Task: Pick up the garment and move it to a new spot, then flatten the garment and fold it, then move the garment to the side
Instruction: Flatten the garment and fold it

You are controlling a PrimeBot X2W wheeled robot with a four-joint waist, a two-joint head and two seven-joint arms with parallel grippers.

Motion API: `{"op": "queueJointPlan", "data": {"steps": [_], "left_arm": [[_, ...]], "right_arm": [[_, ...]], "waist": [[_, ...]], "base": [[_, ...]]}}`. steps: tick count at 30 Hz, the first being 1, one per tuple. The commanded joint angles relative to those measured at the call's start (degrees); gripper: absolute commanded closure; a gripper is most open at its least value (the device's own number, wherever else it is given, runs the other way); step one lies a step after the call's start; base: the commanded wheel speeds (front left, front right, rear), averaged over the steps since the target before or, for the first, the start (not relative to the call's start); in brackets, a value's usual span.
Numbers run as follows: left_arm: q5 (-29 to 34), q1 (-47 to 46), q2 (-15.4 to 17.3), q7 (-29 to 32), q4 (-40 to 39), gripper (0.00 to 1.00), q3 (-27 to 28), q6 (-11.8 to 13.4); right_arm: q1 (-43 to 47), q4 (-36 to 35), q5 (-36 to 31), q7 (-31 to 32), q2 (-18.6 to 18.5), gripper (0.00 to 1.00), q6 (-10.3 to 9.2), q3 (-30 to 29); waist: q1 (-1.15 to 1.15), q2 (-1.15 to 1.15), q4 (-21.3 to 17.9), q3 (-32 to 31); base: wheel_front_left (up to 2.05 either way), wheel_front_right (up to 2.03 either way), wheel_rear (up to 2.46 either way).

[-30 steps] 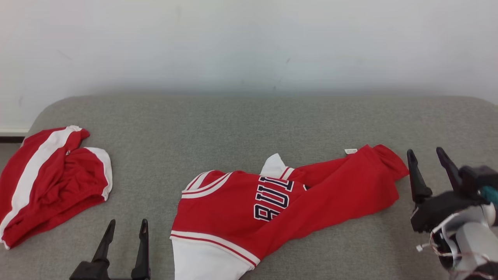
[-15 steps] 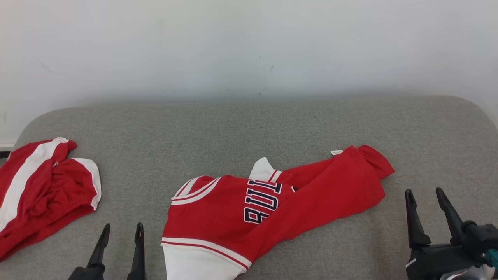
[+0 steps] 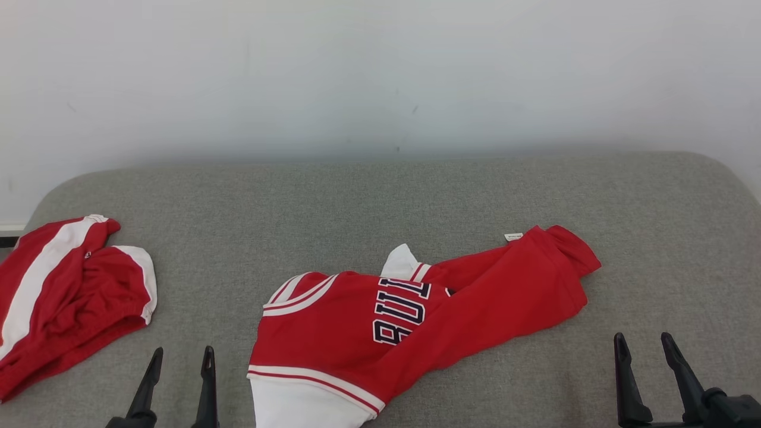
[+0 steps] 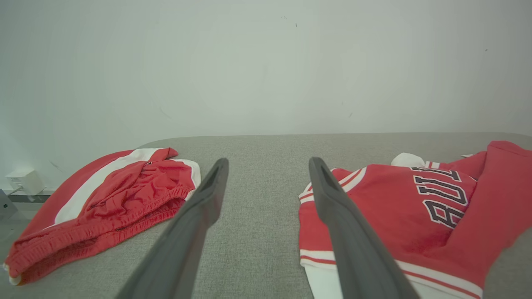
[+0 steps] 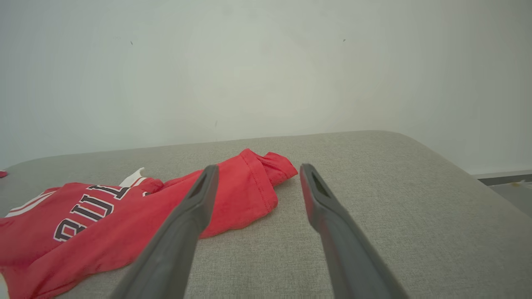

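Head view, quick rundown: two pieces of clothing on the grey bench (image 3: 357,196) and two sets of fingers. The red jersey (image 3: 475,297) lies crumpled near the front middle. Navy letters with white edges run sideways across it, and I can read "BU" plus a stroke or two before a fold covers the rest. A tiny white tag (image 3: 513,236) pokes out at its far right end, print too small to read. The striped red piece (image 3: 71,297), with one white band, is bunched at the bench's left edge, well apart from the jersey. Left fingers (image 3: 148,383) and right fingers (image 3: 627,380) are both spread wide with nothing between them, one set on each side of the jersey at the front. Lots of bare bench behind and right of the jersey, up to the white wall (image 3: 380,71) and the rounded right corner.
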Motion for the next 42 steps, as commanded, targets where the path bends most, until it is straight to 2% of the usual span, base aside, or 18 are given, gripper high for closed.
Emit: {"op": "queueJointPlan", "data": {"steps": [1, 12, 27, 34, 42], "left_arm": [[0.5, 1.1, 0.1, -0.2, -0.3, 0.0, 0.2, 0.4], [1.0, 1.8, 0.3, -0.2, -1.0, 0.0, 0.2, 0.8], [-0.4, 1.9, 0.1, -0.2, 0.5, 0.0, -0.4, 0.7], [-1.5, 1.5, -0.3, -0.2, 5.2, 0.0, -3.3, 0.0], [-3.2, -0.1, -0.5, -0.2, 13.6, 0.0, -8.6, -0.7]], "right_arm": [[0.9, -0.6, -0.3, 0.3, 0.3, 0.0, 0.02, -0.2], [2.2, -2.9, 0.3, 1.6, 1.3, 0.0, 0.02, 1.4], [1.3, -1.7, 0.6, 1.9, 1.1, 0.0, 0.02, 2.2], [-2.2, 3.3, 1.2, 2.1, -1.5, 0.0, 0.02, 1.9], [-8.9, 12.2, 2.1, 1.8, -4.8, 0.0, 0.02, 3.3]], "waist": [[0.0, 0.0, 0.1, -0.1], [0.0, 0.0, 1.0, -0.4], [0.0, 0.0, 1.5, -0.2], [0.0, 0.0, 1.9, 0.3], [0.0, 0.0, 2.0, 2.4]], "base": [[0.0, 0.0, 0.0], [0.0, 0.0, 0.0], [0.0, 0.0, 0.0], [0.0, 0.0, 0.0], [0.0, 0.0, 0.0]]}}
